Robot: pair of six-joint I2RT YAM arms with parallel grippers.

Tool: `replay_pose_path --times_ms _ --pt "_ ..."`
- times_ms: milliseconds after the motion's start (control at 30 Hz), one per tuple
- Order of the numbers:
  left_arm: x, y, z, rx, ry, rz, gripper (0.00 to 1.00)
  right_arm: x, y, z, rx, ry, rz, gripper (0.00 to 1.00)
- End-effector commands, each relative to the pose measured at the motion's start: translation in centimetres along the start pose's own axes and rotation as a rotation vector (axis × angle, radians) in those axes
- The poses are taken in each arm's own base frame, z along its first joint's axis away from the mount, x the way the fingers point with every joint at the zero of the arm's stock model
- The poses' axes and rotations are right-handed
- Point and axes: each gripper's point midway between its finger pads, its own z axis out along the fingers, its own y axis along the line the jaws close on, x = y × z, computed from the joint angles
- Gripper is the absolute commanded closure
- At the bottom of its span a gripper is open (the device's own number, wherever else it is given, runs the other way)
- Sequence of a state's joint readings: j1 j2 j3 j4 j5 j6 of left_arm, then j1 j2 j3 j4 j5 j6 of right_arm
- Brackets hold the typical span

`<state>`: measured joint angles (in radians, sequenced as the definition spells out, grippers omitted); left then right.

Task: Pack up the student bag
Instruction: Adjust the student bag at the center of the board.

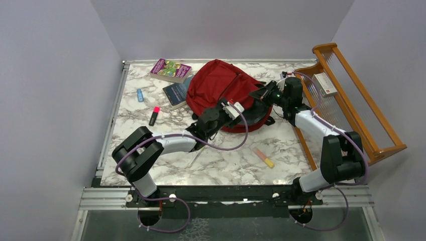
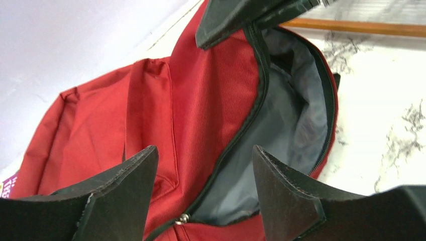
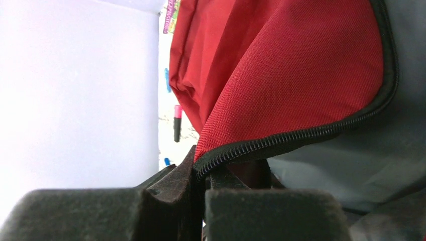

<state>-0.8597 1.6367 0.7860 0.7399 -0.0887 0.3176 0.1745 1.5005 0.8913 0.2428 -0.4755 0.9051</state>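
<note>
1. The large red fabric backpack (image 1: 221, 88) lies flat on the white-and-grey marbled table top (image 1: 226, 160), on the far half and slightly right of centre.
2. Its main compartment is unzipped. The grey lining (image 2: 281, 125) is exposed on the side nearest the right arm.
3. The right gripper (image 3: 201, 168) is clenched on the black zipper edge (image 3: 301, 135) of the bag's red flap. The fingers are pressed together with only the zip tape between them, and the flap is lifted off the lining below.
4. The left gripper (image 2: 203, 150) has its jaws spread wide and holds nothing. It hangs over the near end of the opening, and the zip line and lining show in the gap. Whether it touches the fabric: cannot tell.
5. Left of the bag:
   - a purple-and-green paperback book (image 1: 171, 70) near the far edge;
   - a dark blue book (image 1: 176, 93) against the bag's side;
   - a small blue object (image 1: 140, 95);
   - a black marker with pink cap (image 1: 154, 115).
6. An orange-and-yellow highlighter (image 1: 263, 157) lies on the near table, apart from the bag.
7. An orange wooden rack (image 1: 361, 100) stands at the right edge, with a small white box (image 1: 325, 84) on it.
</note>
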Motion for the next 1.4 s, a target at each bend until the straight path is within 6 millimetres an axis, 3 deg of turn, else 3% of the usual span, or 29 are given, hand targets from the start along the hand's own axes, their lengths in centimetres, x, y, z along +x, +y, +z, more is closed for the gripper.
replay_pose_path --times_ms 0,233,333,533,767,900,1000,1167,1367 --pt "-2.4 1.5 1.8 -0.073 -0.068 0.001 0.29 -2.8 3.3 -0.1 -0.075 -0.083 0.135 0.97" --pt "-1.9 2.0 4.1 -0.126 -0.065 0.019 0.23 -3.7 4.0 0.2 -0.062 -0.090 0.261 0.97" --pt "-1.5 2.0 4.6 -0.145 -0.060 0.037 0.13 -3.8 4.4 0.2 -0.069 -0.087 0.279 0.97" --pt "-0.7 1.6 5.5 -0.190 -0.039 0.099 0.10 -3.9 5.2 -0.1 -0.091 -0.078 0.304 0.97" --pt "0.2 2.9 6.9 -0.353 -0.004 0.205 0.11 -3.4 5.1 -0.1 -0.094 -0.057 0.314 0.97" --pt "0.4 3.5 7.3 -0.427 0.001 0.248 0.22 -3.2 5.0 -0.1 -0.094 -0.051 0.313 0.97" --pt "0.4 3.8 6.9 -0.460 -0.003 0.268 0.37 -3.2 4.5 -0.1 -0.079 -0.059 0.305 0.97" --pt "1.1 3.7 5.1 -0.463 -0.002 0.249 0.64 -3.6 3.4 0.1 -0.036 -0.100 0.273 0.95" --pt "1.5 3.3 2.5 -0.432 0.001 0.198 0.86 -4.5 2.0 0.7 0.024 -0.144 0.198 0.92"
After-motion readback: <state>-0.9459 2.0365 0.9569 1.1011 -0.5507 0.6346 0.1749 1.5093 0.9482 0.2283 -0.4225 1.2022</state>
